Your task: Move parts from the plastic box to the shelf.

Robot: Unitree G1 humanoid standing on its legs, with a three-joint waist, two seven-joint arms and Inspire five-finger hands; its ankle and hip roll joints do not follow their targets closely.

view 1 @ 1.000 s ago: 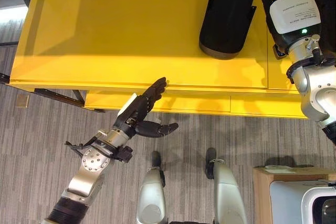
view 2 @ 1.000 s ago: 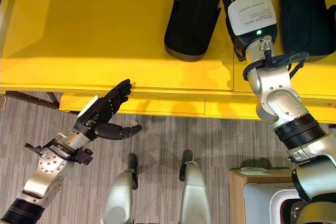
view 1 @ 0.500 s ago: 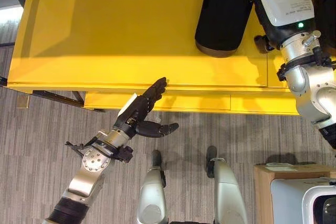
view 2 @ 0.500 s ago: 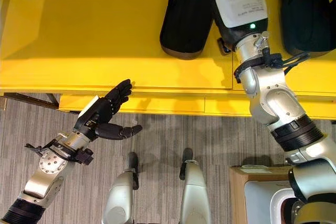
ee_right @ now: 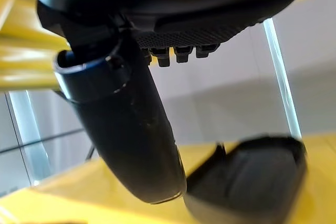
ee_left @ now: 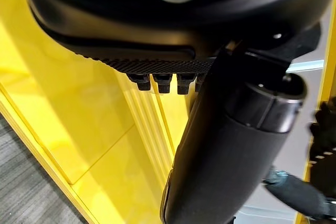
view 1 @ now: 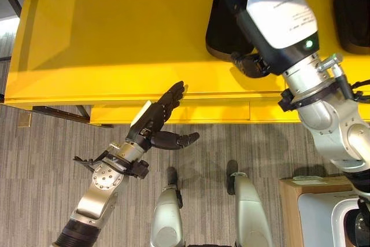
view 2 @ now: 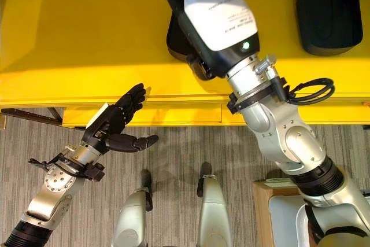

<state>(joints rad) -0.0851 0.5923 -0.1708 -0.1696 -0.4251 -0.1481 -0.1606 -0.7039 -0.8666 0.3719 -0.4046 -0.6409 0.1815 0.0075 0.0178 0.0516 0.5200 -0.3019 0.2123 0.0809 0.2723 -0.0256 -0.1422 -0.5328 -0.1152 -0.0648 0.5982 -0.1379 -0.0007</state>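
Reaching over the yellow shelf (view 1: pixel 115 33), the right hand (view 2: pixel 199 4) spreads empty above a black part (view 1: pixel 222 30), left hand (view 1: pixel 156 122) open.

The left half of the yellow shelf (view 1: pixel 115 33) is left bare. Its right half is taken up by two black parts (view 2: pixel 326 10), (view 1: pixel 222 30), with yellow surface between them.

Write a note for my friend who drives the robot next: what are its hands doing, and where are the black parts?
Left hand: open, holding nothing, at the front edge of the yellow shelf.
Right hand: open over the shelf, above the nearer black scoop-shaped plastic part.
Second black part lies further right on the shelf.
Done: two parts on the shelf.
Left: unclear how many parts remain.
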